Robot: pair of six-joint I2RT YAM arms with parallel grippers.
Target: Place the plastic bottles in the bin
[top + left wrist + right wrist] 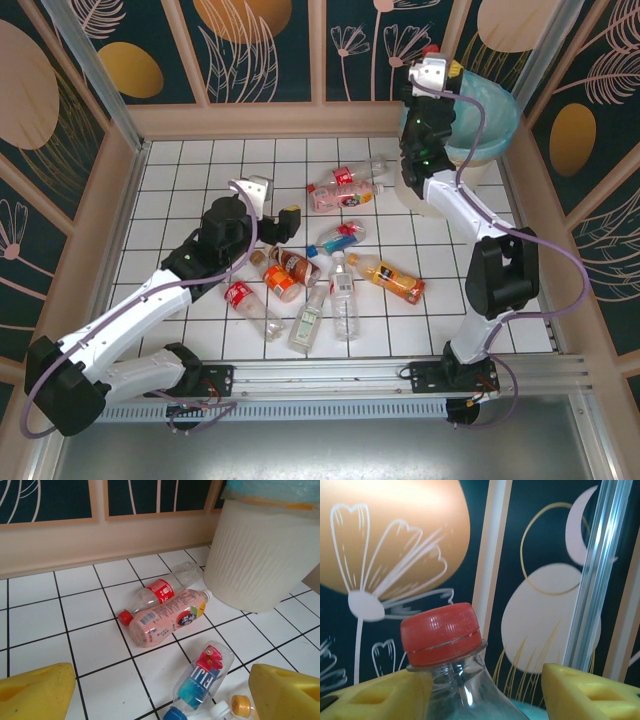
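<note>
Several plastic bottles lie on the white tiled floor: a pink one (340,196), a clear red-labelled one (352,175), a blue-labelled one (338,238) and an orange one (392,280). My left gripper (289,222) hovers open just left of the blue-labelled bottle (207,677), with nothing between its yellow fingers (35,692). My right gripper (440,60) is raised over the bin (495,125). A clear, red-capped bottle (442,632) stands between its jaws, leaning on the left finger (375,695), with a gap to the right finger (590,690).
More bottles lie in a loose cluster in front of the left arm (300,290). The cream bin wall (260,555) stands just right of the pink bottle (167,617). Wooden walls with dark patterned panels enclose the floor.
</note>
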